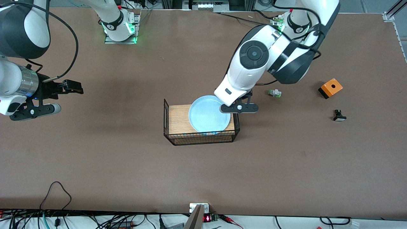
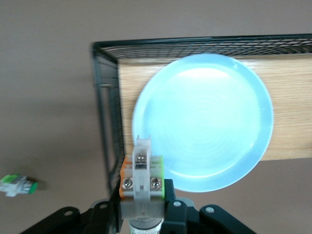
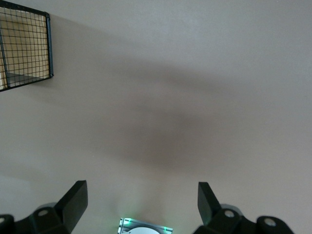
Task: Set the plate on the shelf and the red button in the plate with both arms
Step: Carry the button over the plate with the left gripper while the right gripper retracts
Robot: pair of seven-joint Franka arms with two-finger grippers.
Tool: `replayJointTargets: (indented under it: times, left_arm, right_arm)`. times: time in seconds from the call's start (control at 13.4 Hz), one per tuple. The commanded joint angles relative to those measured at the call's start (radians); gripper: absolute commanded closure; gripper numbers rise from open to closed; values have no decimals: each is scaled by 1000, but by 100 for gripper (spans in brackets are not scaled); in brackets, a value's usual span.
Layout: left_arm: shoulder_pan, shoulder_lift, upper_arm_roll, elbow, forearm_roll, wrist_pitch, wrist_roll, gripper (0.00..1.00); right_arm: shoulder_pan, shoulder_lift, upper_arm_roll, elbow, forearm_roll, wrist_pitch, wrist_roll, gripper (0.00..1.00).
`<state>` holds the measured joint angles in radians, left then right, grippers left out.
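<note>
Left wrist view shows the left claw [image 2: 141, 204] gripping the red button [image 2: 141, 173] over the plate [image 1: 208, 114] in the wire basket [image 1: 168, 135]; a tilted release could bounce it out. The right claw [image 3: 141, 204] waits wide over bare desk [image 1: 127, 165].

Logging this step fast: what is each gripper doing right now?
Left gripper: shut on the red button, over the plate's edge at the wire basket.
Right gripper: open, holding nothing, waiting over bare table.

Left pincer [image 1: 239, 108] is clamped and reaching mid-table; right pincer [image 3: 141, 202] hangs spread wide, its arm waiting.
</note>
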<state>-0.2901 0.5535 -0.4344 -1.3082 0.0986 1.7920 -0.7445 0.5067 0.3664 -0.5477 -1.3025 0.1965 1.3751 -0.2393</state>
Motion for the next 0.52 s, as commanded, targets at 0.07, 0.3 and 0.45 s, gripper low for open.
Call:
replayJointTargets:
  times: [0.07, 0.3, 0.45]
  left_arm:
    - [-44, 112, 16, 133, 21, 42, -21, 100]
    - [-87, 135, 69, 135, 20, 102, -21, 100]
    - [-121, 140, 103, 135, 20, 116, -19, 100]
  right_arm:
    - [3, -91, 40, -142, -19, 67, -32, 0]
    - [-200, -205, 248, -317, -60, 231, -51, 0]
    - [-385, -234, 432, -346, -88, 262, -43, 0]
